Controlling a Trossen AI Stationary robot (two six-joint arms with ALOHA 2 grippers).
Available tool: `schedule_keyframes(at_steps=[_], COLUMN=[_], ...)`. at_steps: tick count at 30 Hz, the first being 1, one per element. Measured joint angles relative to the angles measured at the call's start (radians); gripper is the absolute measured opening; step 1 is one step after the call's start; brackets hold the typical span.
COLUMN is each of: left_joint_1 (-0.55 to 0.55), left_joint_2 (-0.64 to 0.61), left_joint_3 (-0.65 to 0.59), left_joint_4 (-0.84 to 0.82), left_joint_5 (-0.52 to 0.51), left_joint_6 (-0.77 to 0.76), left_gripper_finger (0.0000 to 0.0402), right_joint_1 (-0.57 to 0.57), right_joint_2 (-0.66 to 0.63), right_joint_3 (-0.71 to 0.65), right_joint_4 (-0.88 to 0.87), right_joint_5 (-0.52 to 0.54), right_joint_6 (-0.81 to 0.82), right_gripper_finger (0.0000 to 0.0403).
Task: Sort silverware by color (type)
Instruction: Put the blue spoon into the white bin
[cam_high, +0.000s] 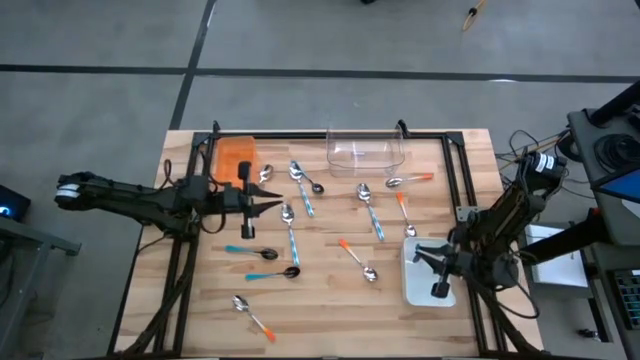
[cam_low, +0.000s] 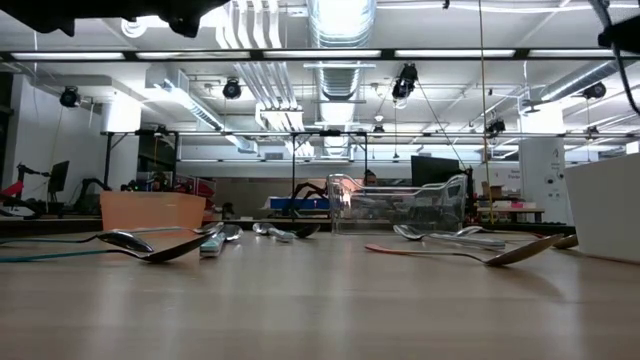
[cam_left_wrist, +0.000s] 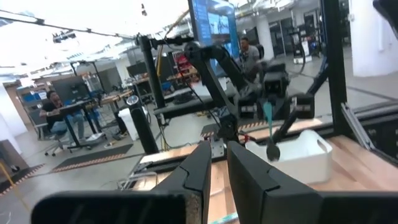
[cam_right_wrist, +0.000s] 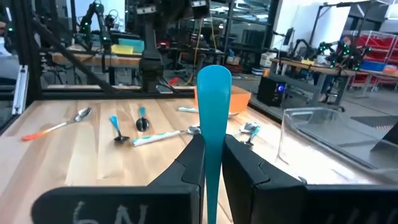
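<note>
Right end effector, clamped on an upright teal-handled spoon, hangs directly over the white tray.

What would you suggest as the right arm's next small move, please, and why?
Probably lower and release: the right gripper is shut on a teal-handled spoon, hanging bowl-down over the white tray, so easing down before opening should drop it inside.

Wood, plastic and polished metal

We see a matt, grained wooden table, spoons with glossy metal bowls and smooth plastic handles, and a clear glossy plastic tray.
</note>
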Motion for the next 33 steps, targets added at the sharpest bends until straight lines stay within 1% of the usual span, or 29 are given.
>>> schedule_keyframes(at_steps=[3, 8, 11, 16, 28, 33], left_joint_1=[0.0, 0.0, 0.0, 0.0, 0.0, 0.0], left_joint_2=[-0.001, -0.001, -0.002, -0.002, -0.002, -0.002], left_joint_3=[0.0, 0.0, 0.0, 0.0, 0.0, 0.0], left_joint_4=[0.036, 0.078, 0.1, 0.114, 0.119, 0.12], left_joint_5=[-0.001, -0.002, -0.002, -0.002, -0.003, -0.003], left_joint_6=[0.0, 0.003, 0.003, 0.003, 0.003, 0.001], left_gripper_finger=[0.0036, 0.0036, 0.0036, 0.0036, 0.0036, 0.0036], right_joint_1=[0.0, 0.0, 0.0, -0.003, -0.05, -0.051], right_joint_2=[0.0, 0.0, 0.0, 0.0, 0.0, 0.0], right_joint_3=[-0.02, -0.027, -0.029, -0.029, -0.033, -0.033], right_joint_4=[-0.042, -0.156, -0.189, -0.23, -0.259, -0.272], right_joint_5=[-0.001, -0.002, -0.003, -0.002, -0.001, -0.001], right_joint_6=[0.082, 0.17, 0.217, 0.232, 0.248, 0.269], right_gripper_finger=[0.0027, 0.0028, 0.0028, 0.0029, 0.0029, 0.0029])
